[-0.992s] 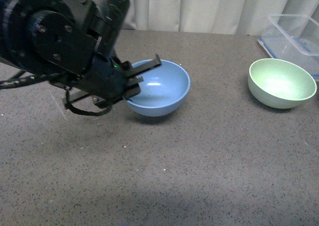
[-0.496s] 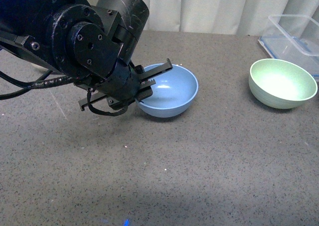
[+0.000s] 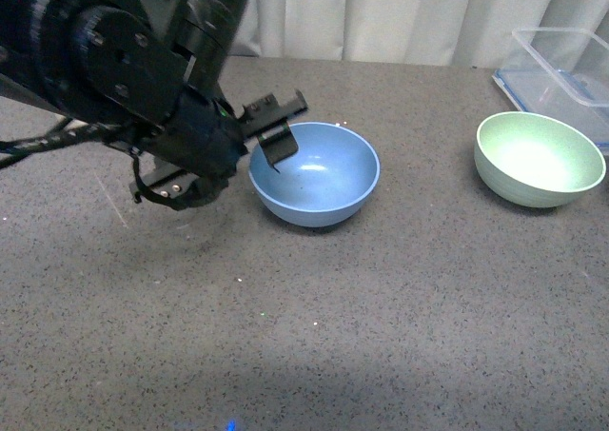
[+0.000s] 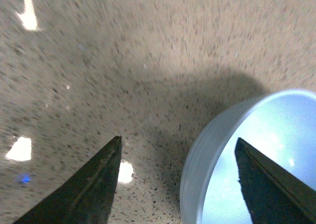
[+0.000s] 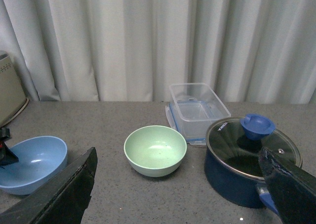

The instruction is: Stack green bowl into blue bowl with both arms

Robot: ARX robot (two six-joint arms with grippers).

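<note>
1. The blue bowl (image 3: 319,174) sits near the middle of the table (image 3: 381,336). The green bowl (image 3: 538,160) sits well apart from it, at about 3 o'clock from the blue bowl.
2. The left claw (image 3: 288,127) is at the blue bowl's rim, on the 9 o'clock side. It is spread wide and holds nothing. The rim runs between its two sides, one over the inside of the bowl and one outside.
3. It may be touching the rim, but the view is too blurry to be sure.
4. The right claw (image 5: 177,151) is spread wide too, with nothing in it. It hangs well back from the green bowl.
5. A clear box (image 3: 561,65) stands just beside the green bowl, at about 1 o'clock from it. A dark pot (image 5: 249,162) with a glass lid is near the green bowl too.
6. What could go wrong:
   - The left claw could bump the rim and push or tip the blue bowl, as the bowl is round and light.
   - The right claw could knock the box or the pot when it reaches in, because they are so close.
   - The green bowl is smooth, so it could slip out of a weak pinch.
   - If the blue bowl slides away, the green bowl could land on the rim and roll off.
</note>
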